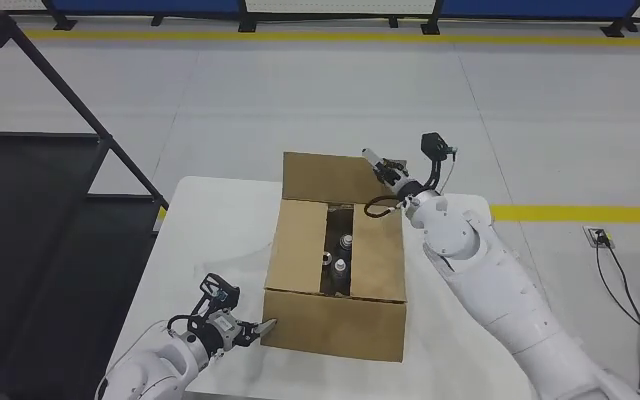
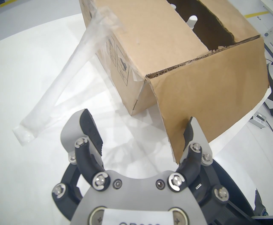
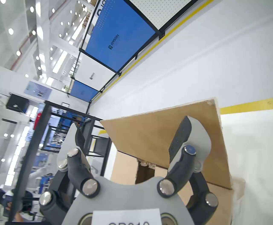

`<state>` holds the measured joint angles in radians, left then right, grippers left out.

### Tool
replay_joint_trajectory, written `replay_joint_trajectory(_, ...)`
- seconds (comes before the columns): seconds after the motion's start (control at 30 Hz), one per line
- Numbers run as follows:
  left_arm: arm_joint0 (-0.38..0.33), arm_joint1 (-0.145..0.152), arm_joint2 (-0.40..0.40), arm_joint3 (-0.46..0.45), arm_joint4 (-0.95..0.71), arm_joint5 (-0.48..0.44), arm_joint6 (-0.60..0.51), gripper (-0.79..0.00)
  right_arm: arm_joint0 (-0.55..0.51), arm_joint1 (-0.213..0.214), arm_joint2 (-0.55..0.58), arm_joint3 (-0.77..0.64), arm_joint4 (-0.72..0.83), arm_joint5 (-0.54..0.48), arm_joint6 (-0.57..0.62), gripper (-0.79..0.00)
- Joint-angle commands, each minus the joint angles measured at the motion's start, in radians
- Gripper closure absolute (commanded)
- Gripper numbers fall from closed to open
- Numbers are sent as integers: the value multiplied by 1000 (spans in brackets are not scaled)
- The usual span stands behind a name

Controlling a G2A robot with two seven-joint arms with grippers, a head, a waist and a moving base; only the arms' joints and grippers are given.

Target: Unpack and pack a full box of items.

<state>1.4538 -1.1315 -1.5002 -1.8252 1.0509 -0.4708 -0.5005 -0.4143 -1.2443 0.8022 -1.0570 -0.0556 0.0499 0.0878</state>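
A brown cardboard box point(image 1: 335, 320) stands in the middle of the white table point(image 1: 210, 230). Its two side flaps lie partly folded in and its far flap point(image 1: 325, 178) stands up. Through the gap I see several bottle tops point(image 1: 340, 255), which the left wrist view shows as white caps point(image 2: 193, 20). My left gripper point(image 1: 252, 330) is open at the box's near left corner, with the hanging front flap point(image 2: 211, 89) just beside one finger point(image 2: 192, 132). A loose strip of clear tape point(image 2: 64, 85) trails from the box onto the table. My right gripper point(image 1: 385, 168) is open by the far flap's point(image 3: 160, 136) right corner.
A black metal frame point(image 1: 60, 200) stands just off the table's left side. The table's bare top point(image 2: 32, 64) stretches to the left of the box. A small grey device point(image 2: 259, 119) sits on the floor beyond the table edge.
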Motion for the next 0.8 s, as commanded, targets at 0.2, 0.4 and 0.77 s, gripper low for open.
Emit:
replay_joint_trajectory(0.2,0,0,0,0,0,0,0,-785,72,-75,-108,179,-68,70,6,-785)
replay_joint_trajectory(0.4,0,0,0,0,0,0,0,-785,104,-113,-117,272,-41,93,61,-785)
replay_joint_trajectory(0.77,0,0,0,0,0,0,0,-785,-8,-78,51,117,104,-201,168,-785)
